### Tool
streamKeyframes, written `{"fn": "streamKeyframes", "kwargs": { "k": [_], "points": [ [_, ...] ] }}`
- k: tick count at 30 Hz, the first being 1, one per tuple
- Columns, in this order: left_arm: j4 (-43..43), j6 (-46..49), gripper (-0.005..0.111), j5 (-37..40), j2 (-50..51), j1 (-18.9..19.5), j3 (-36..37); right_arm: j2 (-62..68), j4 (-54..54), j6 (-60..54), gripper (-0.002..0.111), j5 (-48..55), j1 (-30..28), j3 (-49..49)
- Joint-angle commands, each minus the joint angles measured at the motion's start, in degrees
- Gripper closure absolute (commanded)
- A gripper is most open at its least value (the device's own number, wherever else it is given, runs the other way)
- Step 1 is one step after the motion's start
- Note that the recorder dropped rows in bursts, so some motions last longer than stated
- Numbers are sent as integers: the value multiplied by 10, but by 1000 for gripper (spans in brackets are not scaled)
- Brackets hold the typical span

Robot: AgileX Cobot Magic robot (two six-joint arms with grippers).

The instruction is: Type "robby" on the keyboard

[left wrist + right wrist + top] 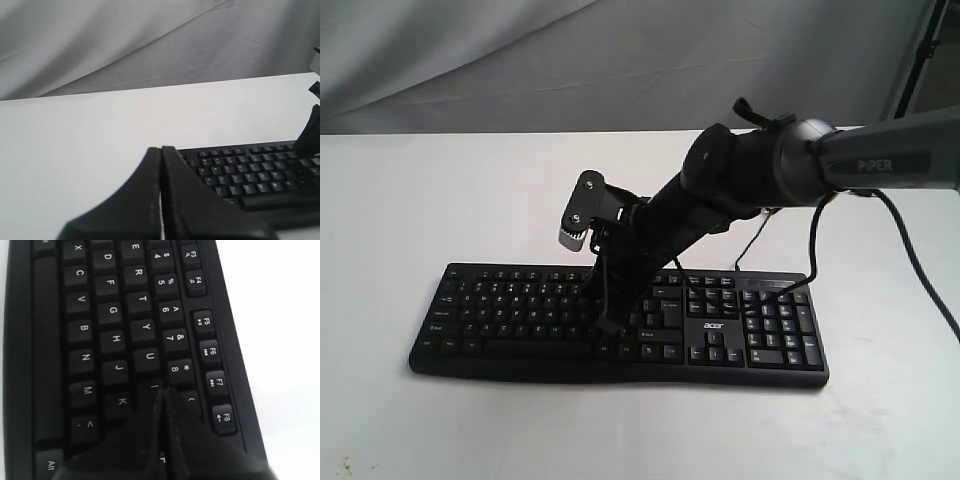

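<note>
Pointing closed jaws just past the U key (150,356), the right gripper (161,390) is probably typing mid-word on the wide black plastic keyboard (520,310) lying on the white table (400,200), the closed left gripper (161,148) waiting aside.

The keyboard (510,312) is black with white key legends, the arm (720,185) black, the table (410,200) plain white, the cloth (520,60) grey

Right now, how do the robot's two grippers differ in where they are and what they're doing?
The right gripper is down over the keyboard, its tip by the key beside U; the left gripper is held off the keyboard's end, above the white table. The right gripper shows in the exterior view; the left gripper does not. Both are shut.
</note>
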Motion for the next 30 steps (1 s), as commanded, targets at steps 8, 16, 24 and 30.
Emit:
{"fn": "streamKeyframes", "kwargs": {
  "k": [8, 16, 24, 30],
  "points": [
    [3, -2, 107, -3, -2, -4, 2, -7, -2, -3, 108, 1, -3, 6],
    [3, -2, 107, -3, -2, -4, 2, -7, -3, -3, 108, 0, -3, 9],
    [3, -2, 107, -3, -2, -4, 2, 1, -4, -4, 108, -6, -3, 10],
    [3, -2, 107, -3, -2, -4, 2, 4, -2, -6, 108, -13, -1, 10]
  ]
}}
